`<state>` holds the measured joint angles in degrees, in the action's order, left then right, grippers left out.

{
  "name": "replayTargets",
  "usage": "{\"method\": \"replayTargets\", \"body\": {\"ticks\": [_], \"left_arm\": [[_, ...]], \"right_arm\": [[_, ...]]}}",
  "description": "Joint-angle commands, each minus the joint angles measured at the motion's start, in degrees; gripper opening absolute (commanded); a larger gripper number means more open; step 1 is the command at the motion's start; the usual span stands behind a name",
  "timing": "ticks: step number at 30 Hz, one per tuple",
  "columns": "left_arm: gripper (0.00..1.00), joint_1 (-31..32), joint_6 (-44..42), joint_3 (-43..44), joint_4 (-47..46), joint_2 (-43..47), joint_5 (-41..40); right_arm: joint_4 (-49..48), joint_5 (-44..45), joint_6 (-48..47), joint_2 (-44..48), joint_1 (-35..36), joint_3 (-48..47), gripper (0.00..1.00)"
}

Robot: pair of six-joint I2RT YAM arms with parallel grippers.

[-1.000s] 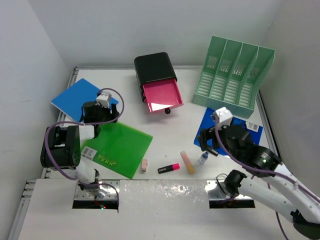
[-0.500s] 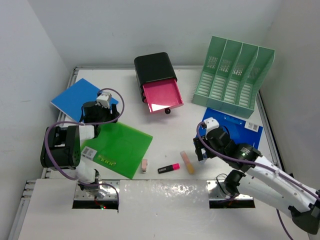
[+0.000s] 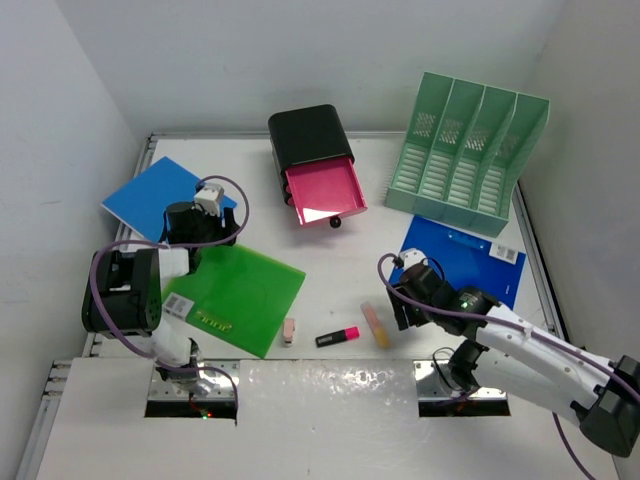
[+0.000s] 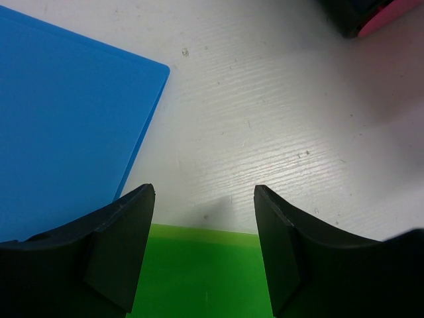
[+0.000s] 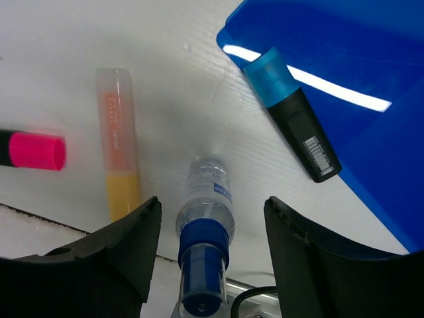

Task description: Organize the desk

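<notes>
Two fingers of the right gripper stand apart, one on each side of the little bottle, not touching it. The bottle stands on the white desk near the front edge, just beside the orange tube. It is round, so it could roll away or pop out when squeezed. The left gripper hangs open, holding nothing.

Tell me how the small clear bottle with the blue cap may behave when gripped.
The bottle looks small and plastic, so it is probably light. Its round, smooth body may slip sideways or tip over if pushed. It seems rigid enough not to crush.
</notes>
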<state>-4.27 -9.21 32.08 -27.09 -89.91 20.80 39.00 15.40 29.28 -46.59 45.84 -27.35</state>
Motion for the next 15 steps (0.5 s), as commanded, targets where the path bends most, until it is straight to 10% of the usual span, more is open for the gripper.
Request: {"method": "replayTargets", "body": {"ticks": [1, 15], "left_arm": [[0.6, -0.6, -0.5, 2.0, -1.5, -0.1, 1.2], [0.6, -0.6, -0.5, 2.2, -1.0, -0.4, 1.2]], "right_arm": [[-3.1, -1.2, 1.1, -0.6, -0.2, 1.2, 0.61], [-3.9, 3.2, -0.5, 1.5, -0.1, 0.0, 0.14]]}}
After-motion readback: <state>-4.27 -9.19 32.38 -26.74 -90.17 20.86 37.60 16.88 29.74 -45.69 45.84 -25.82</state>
